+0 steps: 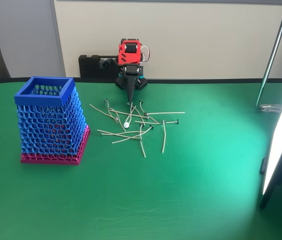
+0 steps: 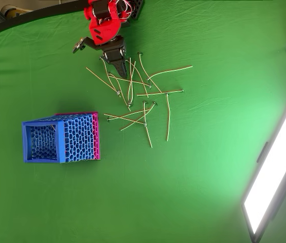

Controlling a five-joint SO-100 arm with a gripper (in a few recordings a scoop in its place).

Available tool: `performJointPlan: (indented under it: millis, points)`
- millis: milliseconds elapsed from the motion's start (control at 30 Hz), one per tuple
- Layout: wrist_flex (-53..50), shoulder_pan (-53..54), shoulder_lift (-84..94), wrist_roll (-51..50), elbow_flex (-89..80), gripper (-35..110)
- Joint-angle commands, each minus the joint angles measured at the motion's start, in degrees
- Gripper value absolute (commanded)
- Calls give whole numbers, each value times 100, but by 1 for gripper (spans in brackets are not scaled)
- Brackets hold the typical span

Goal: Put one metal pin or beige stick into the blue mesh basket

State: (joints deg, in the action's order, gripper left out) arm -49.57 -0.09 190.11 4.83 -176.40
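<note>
The blue mesh basket (image 1: 45, 91) stands upright on its magenta base at the left of the green table, and the overhead view shows its open square rim (image 2: 26, 142). A loose pile of thin beige sticks (image 1: 138, 125) (image 2: 135, 98) lies to its right. One stick (image 1: 129, 116) in the pile ends in a small white round head, while others have dark ends. The red arm's black gripper (image 1: 130, 98) (image 2: 119, 65) points down at the far edge of the pile. Its fingers are together in a point, and I see nothing held between them.
A bright light panel (image 1: 281, 140) (image 2: 272, 172) stands at the right edge of the table. A metal stand pole (image 1: 273, 55) rises at the back right. Bare green cloth (image 1: 156, 200) stretches across the front.
</note>
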Motion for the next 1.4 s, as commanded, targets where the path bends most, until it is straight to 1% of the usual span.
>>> performJointPlan:
  millis: [0,733,1100,1367]
  points:
    - [-35,62,44,0,-26,1]
    - [-97,0,44,35,35,1]
    - [-914,-18,35,44,1345,0]
    - [-1274,-97,-211,35,2479,0]
